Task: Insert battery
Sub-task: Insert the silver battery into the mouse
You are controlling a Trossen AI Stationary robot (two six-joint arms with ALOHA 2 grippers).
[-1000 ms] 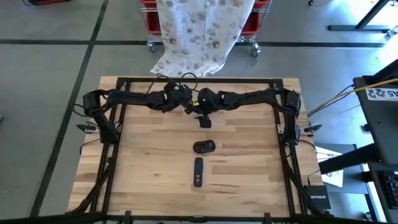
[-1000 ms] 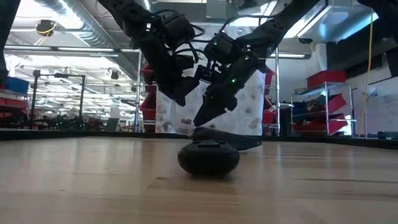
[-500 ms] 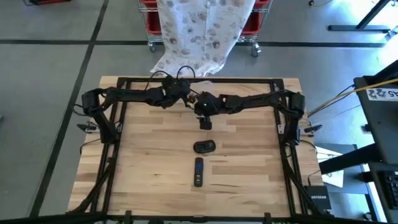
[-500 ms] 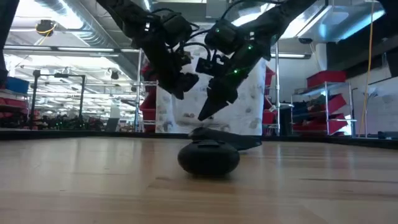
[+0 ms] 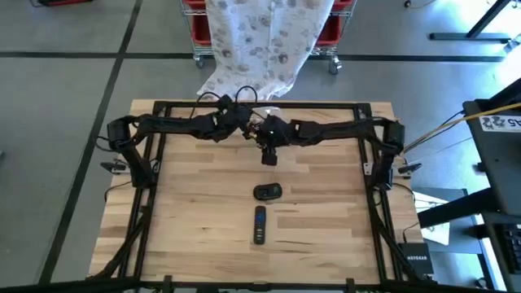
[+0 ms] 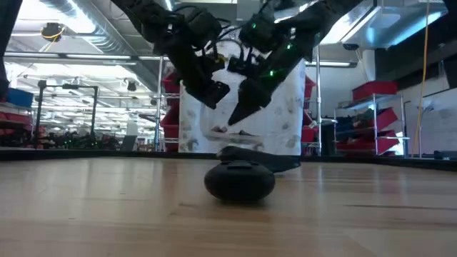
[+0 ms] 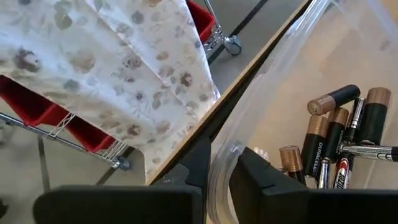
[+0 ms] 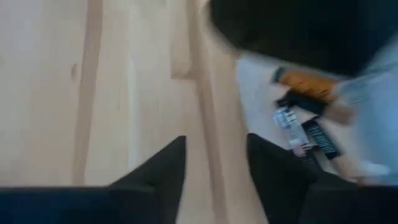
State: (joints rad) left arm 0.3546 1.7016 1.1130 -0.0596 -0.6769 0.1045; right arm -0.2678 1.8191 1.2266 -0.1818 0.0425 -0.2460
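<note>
Nearest the front edge of the table [image 5: 195, 220]: a remote [image 5: 259, 225], lying lengthwise near the middle. Just beyond it, apart: a dark rounded mouse [image 5: 267, 192], alone on the wood, seen in the low view as a black dome [image 6: 240, 181]. Farther back, near the far edge: both arms meeting above the middle. Right gripper [image 5: 269, 154] raised, pointing down, fingers [image 8: 163, 168] apart with nothing between them. Left gripper [image 5: 242, 128] beside it, closed on the rim of a clear plastic bin. Inside the bin: batteries [image 7: 336, 137], loosely heaped. Beyond the table: a patterned cloth [image 5: 260, 45] over a red cart [image 5: 195, 20].
</note>
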